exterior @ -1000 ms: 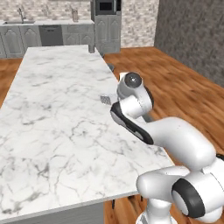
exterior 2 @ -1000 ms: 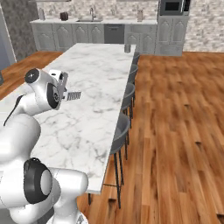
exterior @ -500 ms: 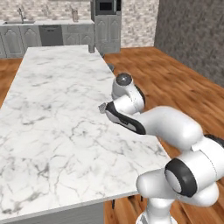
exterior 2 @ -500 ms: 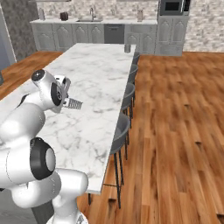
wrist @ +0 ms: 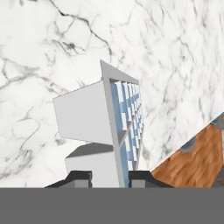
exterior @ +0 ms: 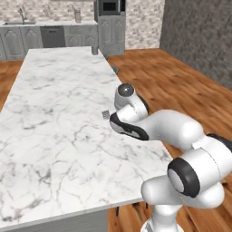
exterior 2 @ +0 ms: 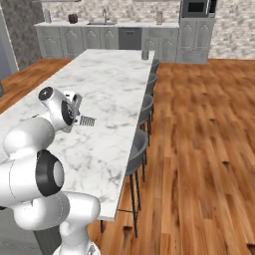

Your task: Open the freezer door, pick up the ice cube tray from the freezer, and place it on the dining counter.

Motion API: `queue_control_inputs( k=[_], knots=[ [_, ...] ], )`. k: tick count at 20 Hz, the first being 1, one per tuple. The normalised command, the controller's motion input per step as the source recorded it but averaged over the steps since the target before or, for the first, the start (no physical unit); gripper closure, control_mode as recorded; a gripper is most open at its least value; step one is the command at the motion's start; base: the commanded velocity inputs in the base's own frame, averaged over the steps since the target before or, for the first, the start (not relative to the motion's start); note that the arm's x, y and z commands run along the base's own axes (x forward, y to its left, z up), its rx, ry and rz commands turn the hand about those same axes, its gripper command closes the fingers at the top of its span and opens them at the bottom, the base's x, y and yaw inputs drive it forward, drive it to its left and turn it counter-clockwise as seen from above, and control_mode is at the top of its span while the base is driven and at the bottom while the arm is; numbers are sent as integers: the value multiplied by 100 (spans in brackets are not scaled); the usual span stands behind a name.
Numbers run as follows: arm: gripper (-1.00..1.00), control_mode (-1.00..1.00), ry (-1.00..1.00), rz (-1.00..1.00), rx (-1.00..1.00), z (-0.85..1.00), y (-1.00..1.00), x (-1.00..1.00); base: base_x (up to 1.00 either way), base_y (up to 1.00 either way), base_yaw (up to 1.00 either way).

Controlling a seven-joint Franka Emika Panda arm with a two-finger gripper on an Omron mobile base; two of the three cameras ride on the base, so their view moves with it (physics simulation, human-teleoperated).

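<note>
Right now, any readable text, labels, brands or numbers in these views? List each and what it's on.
None readable.
Ice cube tray, held in the gripper over the dining counter: plain, no marking.
Dining counter: grey veining, no lettering.
Microwave in the far wall: any panel text is too small and blurred to read.
Dishwasher: no legible label.

Wood floor (exterior 2: 199,149), grey cabinets (exterior 2: 99,37)

Ice cube tray (wrist: 114,131) between the tool (wrist: 109,178) fingers, above the dining counter (exterior: 54,118) near its stool-side edge.
</note>
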Motion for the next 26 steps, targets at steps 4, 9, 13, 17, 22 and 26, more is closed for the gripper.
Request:
queue_control_inputs(
  k=[4, 9, 13, 17, 22, 26],
  knots=[
    [100, -100, -17, 0, 0, -40, 0, 4, 0, 0, 0],
    [100, -100, 2, 0, 0, -24, 0, 15, 0, 0, 0],
    [100, -100, 5, 0, 0, -16, 0, 17, 0, 0, 0],
    [100, -100, 2, 0, 0, -26, 0, 14, 0, 0, 0],
    [100, -100, 3, 0, 0, -30, 0, 16, 0, 0, 0],
    [100, -100, 0, 0, 0, -45, 0, 13, 0, 0, 0]
  ],
)
